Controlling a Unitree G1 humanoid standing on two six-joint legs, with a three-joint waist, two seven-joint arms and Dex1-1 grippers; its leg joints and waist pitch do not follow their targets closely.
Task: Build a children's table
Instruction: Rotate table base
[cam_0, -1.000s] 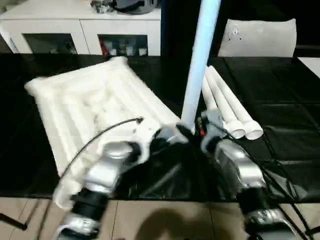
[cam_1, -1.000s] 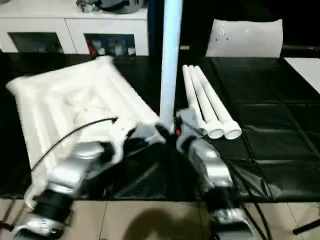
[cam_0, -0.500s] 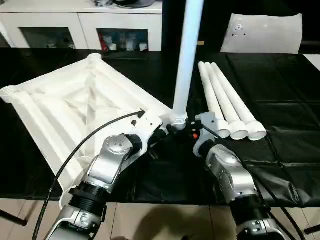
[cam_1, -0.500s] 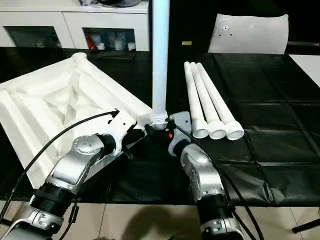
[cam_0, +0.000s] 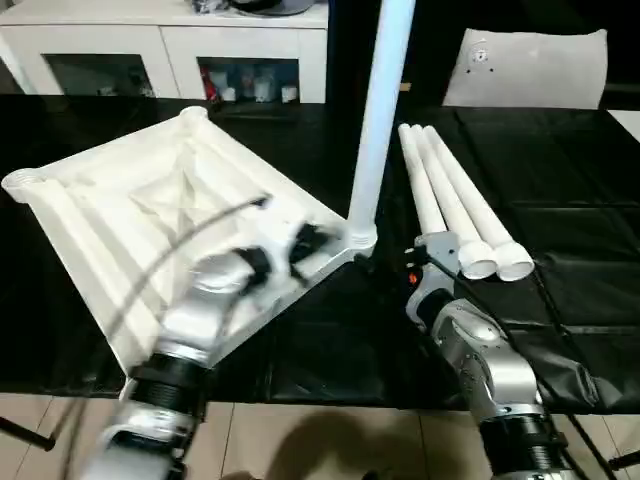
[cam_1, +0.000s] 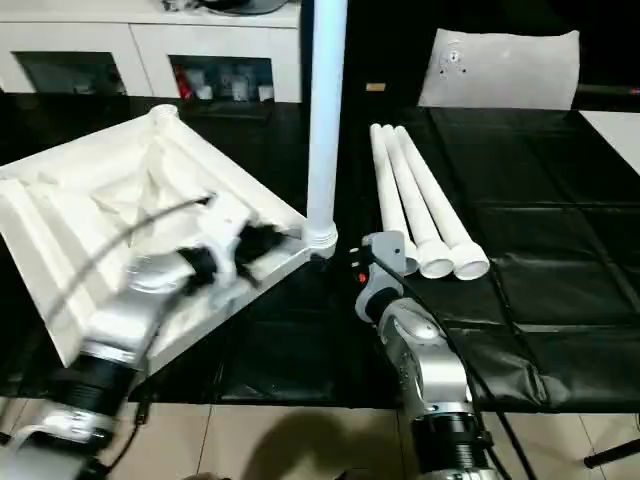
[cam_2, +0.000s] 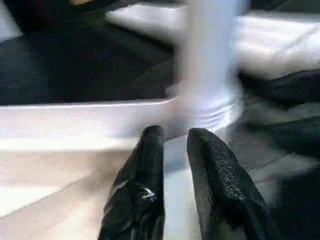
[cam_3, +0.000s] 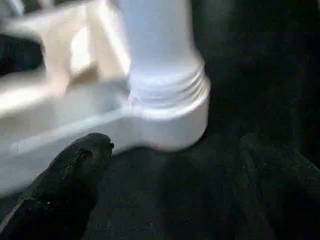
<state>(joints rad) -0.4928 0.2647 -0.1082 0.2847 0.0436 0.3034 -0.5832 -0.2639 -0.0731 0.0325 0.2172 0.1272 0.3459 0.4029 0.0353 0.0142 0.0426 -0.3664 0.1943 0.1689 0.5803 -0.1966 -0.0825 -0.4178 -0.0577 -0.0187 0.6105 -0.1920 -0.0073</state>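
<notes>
Children's table top (cam_0: 150, 215) lies ribbed side up on the black-covered table (cam_0: 560, 180), toward our left, and one leg (cam_0: 378, 110) stands upright in its near right corner socket (cam_3: 170, 117). Three more legs (cam_1: 425, 215) lie side by side just to the right of it.

Our left tool (cam_2: 175, 165) is moving fast over the top's edge just beside that socket, its fingers nearly together with only a thin gap showing, and we cannot tell whether they pinch the rim. Our right tool (cam_3: 175, 180) hangs open wide, just short of the socket on its table side, holding nothing and touching nothing.

We judge the danger to be the standing leg. Its thread shows above the socket collar, so it may not be fully seated. With neither tool on it, a nudge from either arm, or a shift of the top, could tip it or leave it skewed.

Compared with half a second ago, the right tool has barely moved but has opened wider, and the left has come away from the leg's base and slid onto the top. The leg stands as it did.
</notes>
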